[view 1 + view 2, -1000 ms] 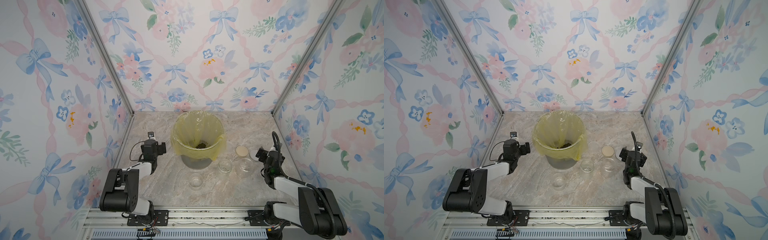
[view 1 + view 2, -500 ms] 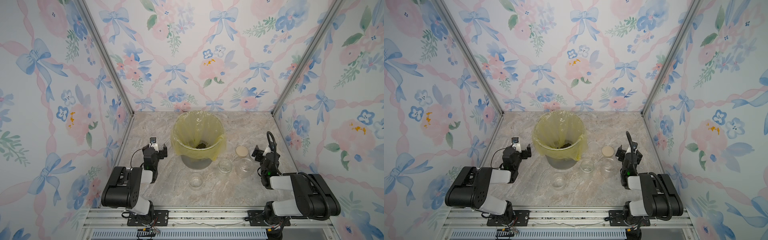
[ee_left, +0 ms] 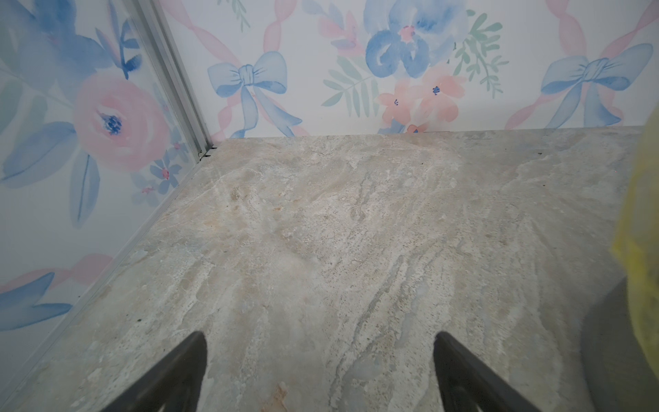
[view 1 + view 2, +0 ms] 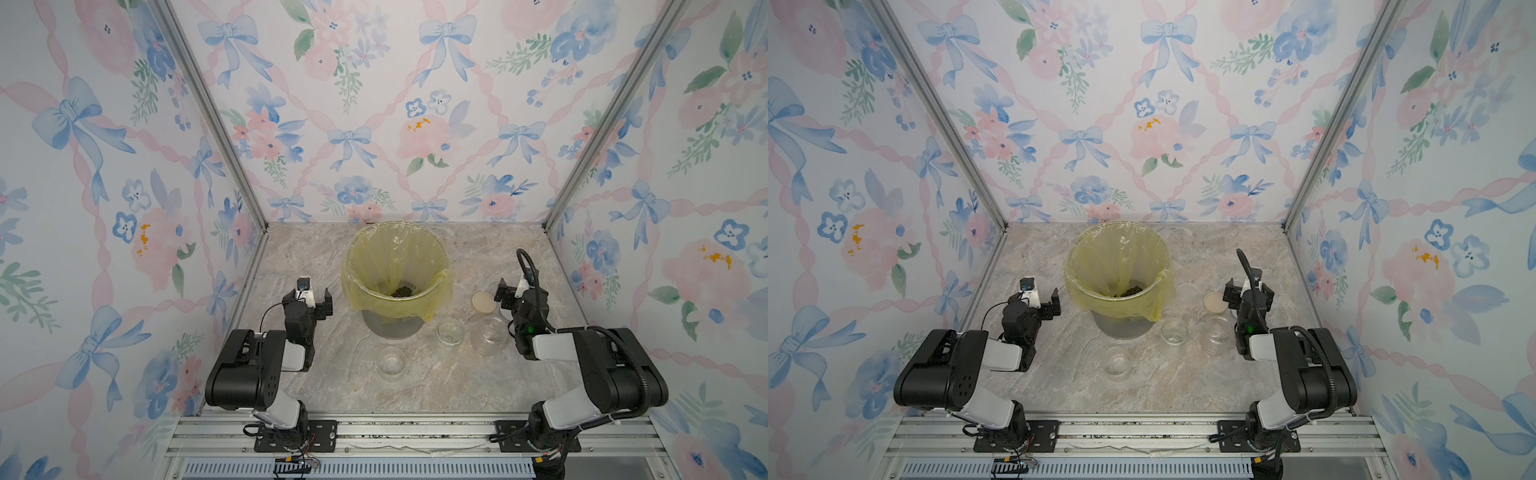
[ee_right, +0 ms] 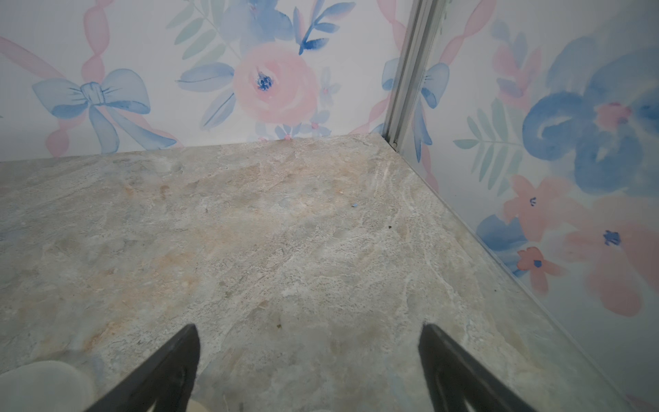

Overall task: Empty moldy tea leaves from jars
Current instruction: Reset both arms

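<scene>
marble tabletop (image 4: 332, 374) bears three seemingly empty jars (image 4: 449, 332).

Moldy tea leaves (image 4: 402, 292): one small clump of dark brownish-green crumbly bits, seen in both top views at the bottom of the yellow-lined bin (image 4: 388, 253). Jars: three, small, clear, cylindrical, open-mouthed, all set upright on the marbled tabletop (image 4: 332, 386); all appear empty. Low jar (image 4: 391, 362): the shallowest, placed in front of the bin, apart from the other two. Middle jar (image 4: 449, 333): placed just beside the bin, at its front right. Widest jar (image 4: 489, 336): placed just beside the middle jar, on its right; whether the two touch cannot be told. Ribbing cannot be made out on any wall.
</scene>
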`<state>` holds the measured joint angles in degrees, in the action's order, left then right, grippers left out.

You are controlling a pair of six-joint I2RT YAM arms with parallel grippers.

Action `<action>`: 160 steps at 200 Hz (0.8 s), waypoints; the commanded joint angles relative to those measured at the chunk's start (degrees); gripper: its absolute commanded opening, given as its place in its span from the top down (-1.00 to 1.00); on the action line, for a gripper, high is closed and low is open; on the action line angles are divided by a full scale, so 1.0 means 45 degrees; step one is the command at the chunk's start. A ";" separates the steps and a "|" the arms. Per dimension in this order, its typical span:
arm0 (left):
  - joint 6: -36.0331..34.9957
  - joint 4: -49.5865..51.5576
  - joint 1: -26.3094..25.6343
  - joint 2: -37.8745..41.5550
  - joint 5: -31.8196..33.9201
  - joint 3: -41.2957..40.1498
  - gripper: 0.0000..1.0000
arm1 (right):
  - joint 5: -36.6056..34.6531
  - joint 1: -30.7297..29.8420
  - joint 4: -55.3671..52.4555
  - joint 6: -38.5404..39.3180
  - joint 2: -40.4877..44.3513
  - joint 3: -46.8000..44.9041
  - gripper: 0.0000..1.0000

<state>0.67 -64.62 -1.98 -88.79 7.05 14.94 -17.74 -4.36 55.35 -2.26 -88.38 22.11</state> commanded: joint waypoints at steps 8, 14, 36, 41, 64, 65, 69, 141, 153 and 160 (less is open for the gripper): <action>0.0205 -0.0064 0.0000 0.0054 -0.0185 0.0010 -0.96 | 0.0020 -0.0139 -0.0777 0.0259 0.0050 -0.0030 -0.93; 0.0203 -0.0055 -0.0008 0.0047 -0.0185 0.0001 -0.97 | -0.0031 -0.0162 -0.0760 0.0268 0.0027 -0.0030 -0.93; 0.0175 -0.0068 -0.0067 0.0044 -0.0118 0.0011 -0.96 | -0.0052 -0.0173 -0.0758 0.0294 0.0030 -0.0030 -0.93; 0.0170 -0.0055 -0.0059 0.0053 -0.0109 0.0001 -0.96 | -0.0062 -0.0173 -0.0735 0.0301 0.0030 -0.0035 -0.93; 0.0145 -0.0056 -0.0115 0.0052 -0.0038 0.0002 -0.96 | -0.0081 -0.0204 -0.0732 0.0298 0.0030 -0.0030 -0.93; 0.0145 -0.0055 -0.0111 0.0048 -0.0041 0.0001 -0.96 | -0.0091 -0.0194 -0.0735 0.0303 0.0030 -0.0030 -0.93; 0.0145 -0.0061 -0.0108 0.0045 -0.0025 0.0010 -0.96 | -0.0082 -0.0202 -0.0737 0.0308 0.0030 -0.0030 -0.93; 0.0127 -0.0055 -0.0126 0.0048 -0.0040 0.0015 -0.96 | -0.0317 -0.0301 -0.0672 0.0360 0.0010 -0.0050 -0.93; 0.0128 -0.0056 -0.0126 0.0060 -0.0043 0.0008 -0.96 | -0.0329 -0.0293 -0.0667 0.0355 0.0001 -0.0046 -0.93; 0.0125 -0.0061 -0.0117 0.0061 -0.0041 0.0001 -0.97 | -0.0316 -0.0300 -0.0677 0.0348 0.0011 -0.0046 -0.93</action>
<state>0.64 -64.64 -2.22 -88.79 6.98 14.94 -18.46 -5.32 52.45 -1.21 -88.38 22.06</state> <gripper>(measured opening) 0.982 0.965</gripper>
